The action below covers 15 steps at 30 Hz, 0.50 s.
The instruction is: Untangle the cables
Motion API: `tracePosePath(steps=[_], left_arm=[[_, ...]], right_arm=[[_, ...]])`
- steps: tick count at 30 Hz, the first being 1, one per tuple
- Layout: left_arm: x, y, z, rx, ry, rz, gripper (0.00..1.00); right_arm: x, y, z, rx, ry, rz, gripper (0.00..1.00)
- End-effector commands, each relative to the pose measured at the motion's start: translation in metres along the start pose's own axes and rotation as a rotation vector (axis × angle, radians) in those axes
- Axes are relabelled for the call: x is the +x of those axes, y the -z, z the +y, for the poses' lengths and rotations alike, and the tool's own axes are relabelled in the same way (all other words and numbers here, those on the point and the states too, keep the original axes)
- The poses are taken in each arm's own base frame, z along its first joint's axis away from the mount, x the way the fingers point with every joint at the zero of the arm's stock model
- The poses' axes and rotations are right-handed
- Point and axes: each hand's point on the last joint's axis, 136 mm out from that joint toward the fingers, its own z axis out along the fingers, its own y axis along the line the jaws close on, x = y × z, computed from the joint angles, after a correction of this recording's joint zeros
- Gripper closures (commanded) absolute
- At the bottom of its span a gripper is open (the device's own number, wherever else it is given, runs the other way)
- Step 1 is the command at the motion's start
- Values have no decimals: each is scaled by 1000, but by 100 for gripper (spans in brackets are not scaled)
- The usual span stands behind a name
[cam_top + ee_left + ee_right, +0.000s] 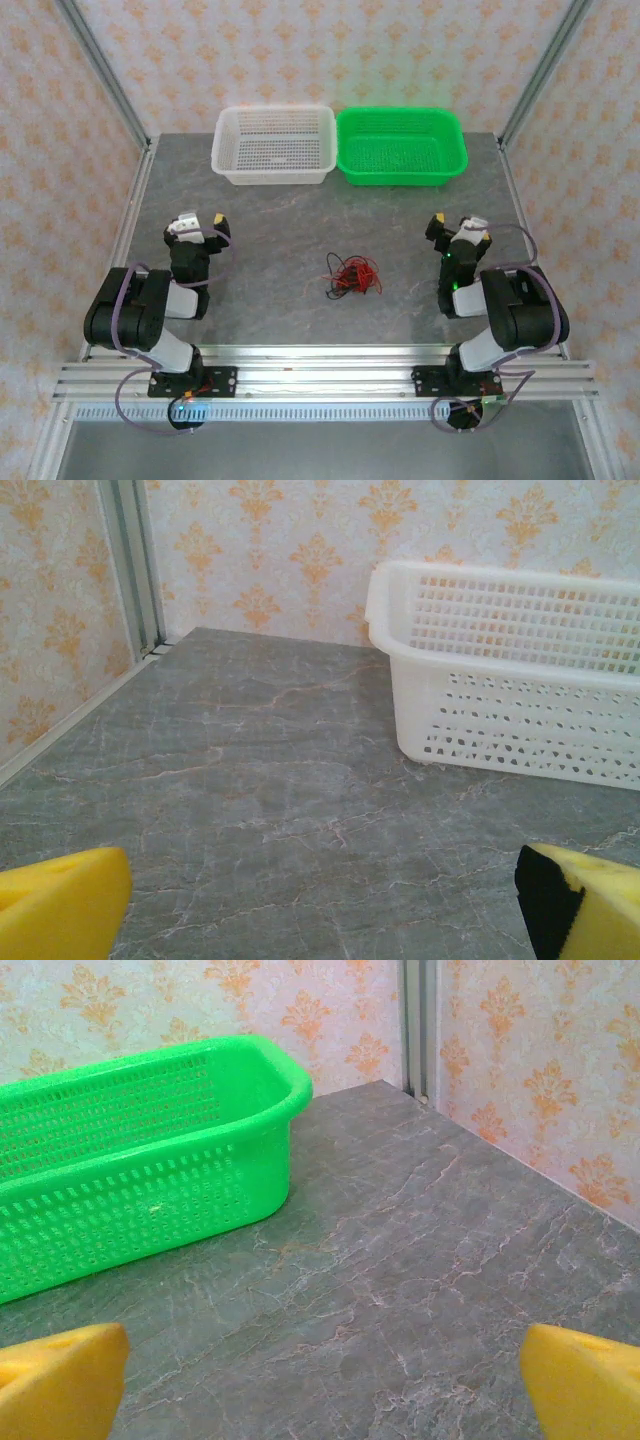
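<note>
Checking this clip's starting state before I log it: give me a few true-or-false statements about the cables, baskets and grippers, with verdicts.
1. The tangle of thin red and black cables lies on the grey marble-patterned table, between the two arms. True.
2. The left gripper is shut on the cables. False: it stands open, apart from them.
3. The white perforated plastic basket stands left of the green perforated plastic basket. True.
4. Some cables lie in the green basket. False: the whole tangle lies on the table.
5. The right gripper is open and holds nothing. True.
</note>
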Motion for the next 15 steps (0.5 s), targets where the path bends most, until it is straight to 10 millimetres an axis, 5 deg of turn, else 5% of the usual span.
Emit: tracePosePath(steps=[1, 15], left_arm=[[-8, 0, -4, 20, 4, -28, 0], [-7, 0, -5, 23, 5, -26, 1]], right_arm=[[-10, 3, -4, 20, -27, -42, 0], [-9, 2, -3, 17, -27, -37, 0]])
